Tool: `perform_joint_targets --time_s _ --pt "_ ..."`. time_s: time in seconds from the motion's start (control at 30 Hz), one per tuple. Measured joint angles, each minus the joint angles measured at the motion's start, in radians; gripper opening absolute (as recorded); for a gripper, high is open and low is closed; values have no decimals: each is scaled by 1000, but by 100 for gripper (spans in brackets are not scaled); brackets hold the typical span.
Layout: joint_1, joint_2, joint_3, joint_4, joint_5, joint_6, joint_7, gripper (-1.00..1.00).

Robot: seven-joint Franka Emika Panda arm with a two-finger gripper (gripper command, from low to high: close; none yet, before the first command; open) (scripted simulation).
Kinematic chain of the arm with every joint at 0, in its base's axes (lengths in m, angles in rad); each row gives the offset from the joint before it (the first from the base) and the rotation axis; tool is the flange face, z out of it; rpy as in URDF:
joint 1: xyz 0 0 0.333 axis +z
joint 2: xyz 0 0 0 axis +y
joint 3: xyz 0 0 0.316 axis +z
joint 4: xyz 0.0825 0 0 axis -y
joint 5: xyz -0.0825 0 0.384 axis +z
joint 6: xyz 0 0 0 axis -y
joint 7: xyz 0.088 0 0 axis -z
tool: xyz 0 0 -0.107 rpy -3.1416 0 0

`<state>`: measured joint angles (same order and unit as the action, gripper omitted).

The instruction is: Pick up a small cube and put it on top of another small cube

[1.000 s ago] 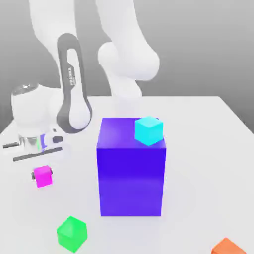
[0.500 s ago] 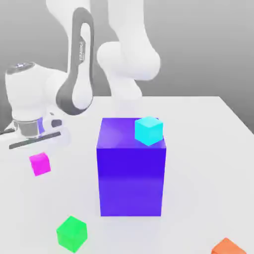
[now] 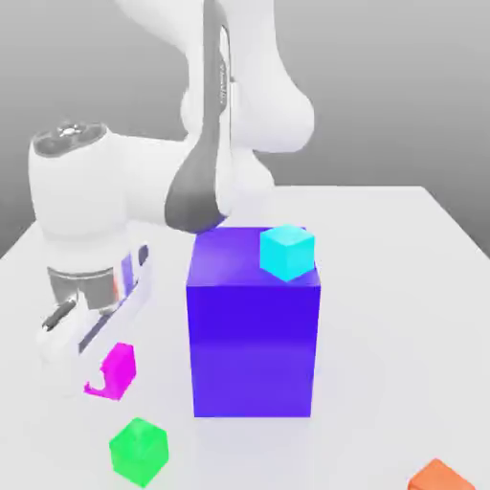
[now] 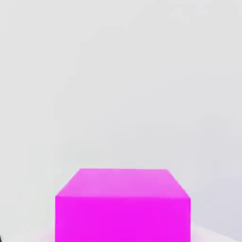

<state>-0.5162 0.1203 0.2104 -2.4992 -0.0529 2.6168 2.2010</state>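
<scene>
Carrying the small cube [image 3: 117, 371], the claw [image 3: 103, 375] is clenched on it just above the surface [image 3: 402, 287], near the green cube [image 3: 139, 450]. Centre it overhead first (no tilting), then lower gently.

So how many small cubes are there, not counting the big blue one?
4: magenta cube under the hand; green cube near the front; cyan cube atop the blue block; orange cube at the frame's corner.

It was a simulated tabletop. A plain white table [image 3: 402, 249] stood before a blank grey backdrop [image 3: 402, 86], bearing flat-coloured blocks.
</scene>
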Motion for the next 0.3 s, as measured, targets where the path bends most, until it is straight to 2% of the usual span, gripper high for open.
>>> perform_joint_targets --time_s 0.17,0.2,0.3 --pt "31 148 -26 24 -72 122 34 -100" --pt "36 167 -32 25 -81 139 40 100" --pt "36 167 -32 25 -81 139 40 100"
